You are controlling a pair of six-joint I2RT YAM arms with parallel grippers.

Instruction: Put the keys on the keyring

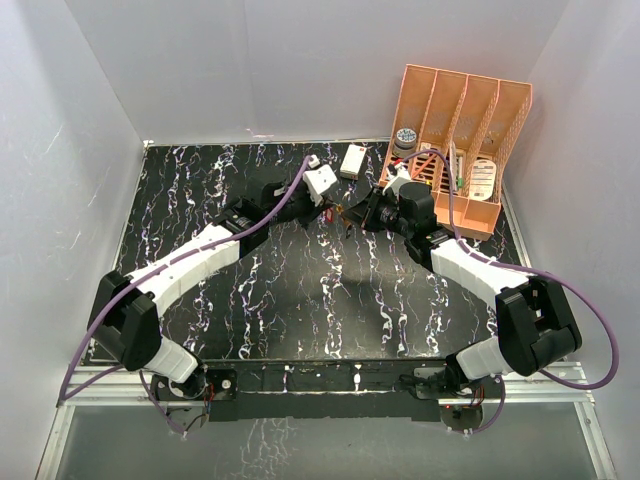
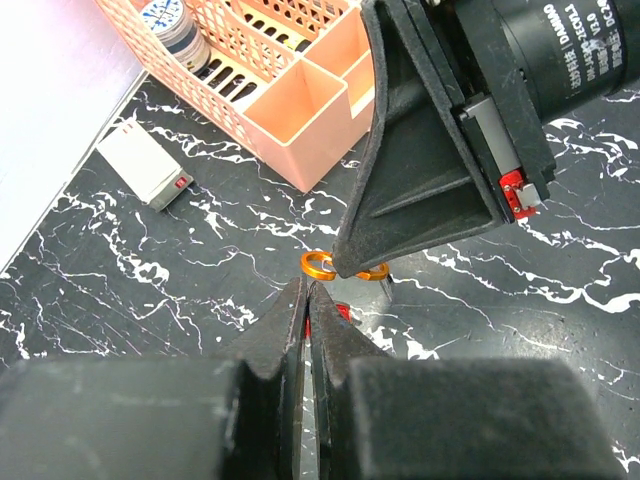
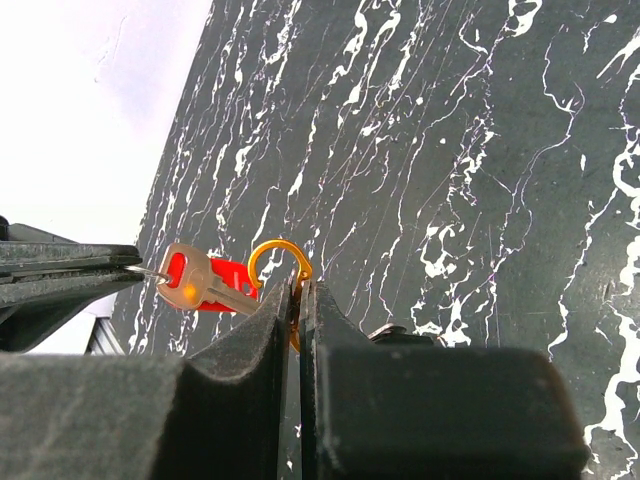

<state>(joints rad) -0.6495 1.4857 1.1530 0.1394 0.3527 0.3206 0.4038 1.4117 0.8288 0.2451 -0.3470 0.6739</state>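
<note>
Thin orange-gold wire keyring (image 3: 280,262) pinched between the closed black fingers of the right gripper (image 3: 298,300), its arc rising above the tips; beside it, touching, the key (image 3: 205,282), a dull metal blade with a red plastic head. The left gripper (image 2: 307,300), jaws closed, clamps the thin metal ring at the key's head. Both arms reach forward and meet above the black, white-veined surface (image 1: 300,290), near the slotted orange rack (image 1: 460,130) and the white box (image 1: 352,160).

Both grippers (image 1: 340,212) beside orange rack (image 1: 462,140)
</note>
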